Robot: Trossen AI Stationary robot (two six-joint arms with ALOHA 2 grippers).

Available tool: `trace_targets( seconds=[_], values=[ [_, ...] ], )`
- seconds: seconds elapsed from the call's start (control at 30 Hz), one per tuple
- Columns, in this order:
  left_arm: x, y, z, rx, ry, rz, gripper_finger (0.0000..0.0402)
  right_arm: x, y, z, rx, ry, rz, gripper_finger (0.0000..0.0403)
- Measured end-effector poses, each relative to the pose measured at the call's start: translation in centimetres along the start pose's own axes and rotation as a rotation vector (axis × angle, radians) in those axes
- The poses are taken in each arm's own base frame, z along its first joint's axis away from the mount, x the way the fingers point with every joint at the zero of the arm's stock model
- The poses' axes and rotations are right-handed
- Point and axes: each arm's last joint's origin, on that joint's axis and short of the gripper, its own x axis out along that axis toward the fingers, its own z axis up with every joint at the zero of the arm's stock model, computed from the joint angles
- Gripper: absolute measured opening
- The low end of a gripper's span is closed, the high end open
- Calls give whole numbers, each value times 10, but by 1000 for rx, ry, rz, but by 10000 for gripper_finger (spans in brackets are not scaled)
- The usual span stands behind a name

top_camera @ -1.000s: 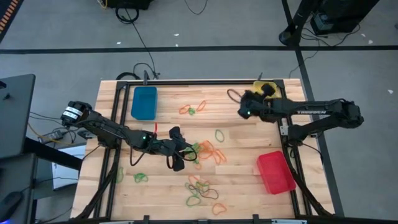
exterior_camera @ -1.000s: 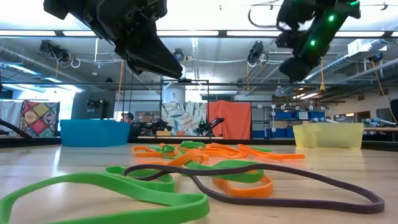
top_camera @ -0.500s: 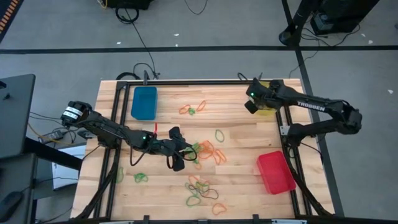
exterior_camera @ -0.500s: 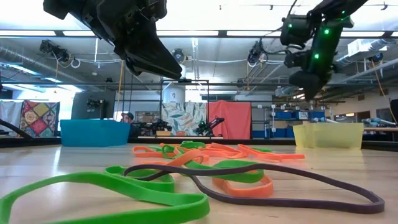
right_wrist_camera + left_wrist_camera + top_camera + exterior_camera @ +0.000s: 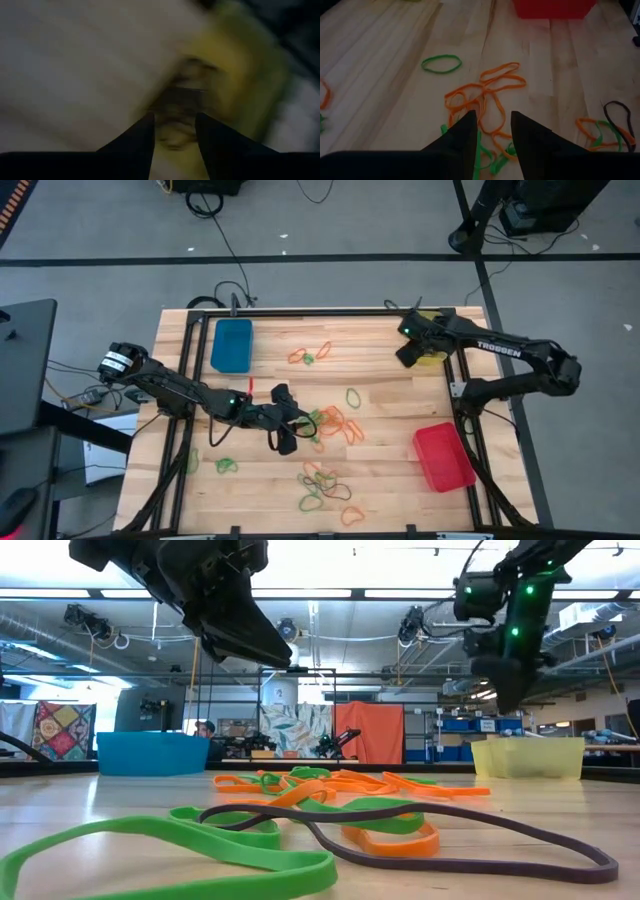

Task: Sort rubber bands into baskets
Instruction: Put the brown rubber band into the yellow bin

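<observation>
Wood table [image 5: 400, 420] w/ black frame, seen from above. Left arm [image 5: 170, 388] reaches in from the table's left edge toward the middle. Right arm [image 5: 520, 360] comes from the right edge to the far right corner.

Three baskets: blue basket [image 5: 232, 344] at far left of table, red basket [image 5: 443, 457] near right edge toward the front, yellow basket [image 5: 432, 356] at far right corner, mostly hidden under the right arm in top view; in low view it sits at far right [image 5: 527, 757].

Left gripper [image 5: 286, 423] hangs above the orange/green pile mid-table, off the wood in low view [image 5: 262, 643]. Fingers [image 5: 465, 137] part-open w/ a narrow gap, nothing between them; bands show on the table through the gap.

Right gripper [image 5: 408, 353] at the yellow basket's inner edge, above it in low view [image 5: 508, 690]. Wrist view blurred: fingers [image 5: 140, 142] apart, yellow basket beyond; can't tell if anything is between them.

Rubber bands [image 5: 335, 423]: main orange/green tangle mid-table by left gripper, another cluster [image 5: 322, 480] near front edge w/ a dark one, a few [image 5: 310, 354] toward the far side, single green [image 5: 353, 396] right of centre, green [image 5: 226, 466] at front left.
</observation>
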Motion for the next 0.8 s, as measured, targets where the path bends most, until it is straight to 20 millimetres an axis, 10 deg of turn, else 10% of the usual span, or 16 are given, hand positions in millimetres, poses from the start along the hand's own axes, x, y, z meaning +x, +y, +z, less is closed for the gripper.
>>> trace_targets(
  seconds=[0.27, 0.8],
  values=[
    [0, 1, -5, 47, 51, 11, 124, -14, 58, -9, -211, -142, 362, 153],
    [4, -1, -3, 4, 2, -2, 124, -22, 205, -97, -626, -447, 1035, 153]
  ],
)
